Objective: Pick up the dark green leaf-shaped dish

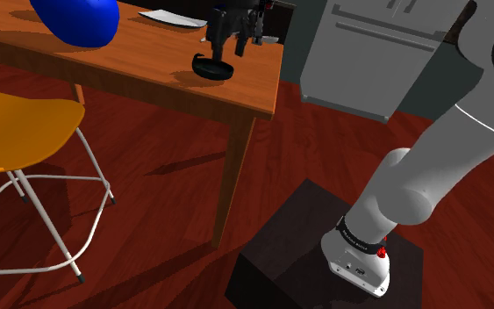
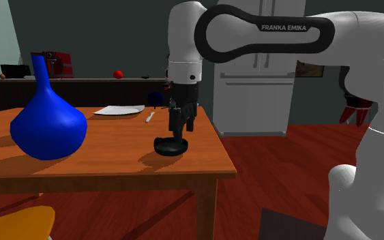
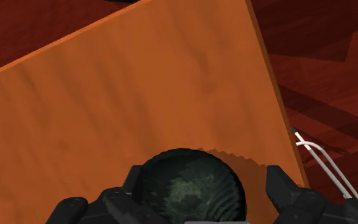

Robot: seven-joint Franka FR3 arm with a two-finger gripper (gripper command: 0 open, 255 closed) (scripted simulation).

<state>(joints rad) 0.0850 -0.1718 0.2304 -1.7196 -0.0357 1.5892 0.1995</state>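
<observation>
The dish is dark green and round, with little ridges along its rim. It sits on the orange surface, near the corner and not far from the edge.

The hand is right above the dish and very low. Its two black fingers are spread apart, one on each side of the dish. One finger looks very close to the rim, and the other has a gap beside it. So the dish is not held yet.

The reaching part looks done. What is left is to close the fingers on the dish and lift it off the surface.

Farther back on the surface are a white plate and a big blue vase. An orange chair stands next to the surface.
</observation>
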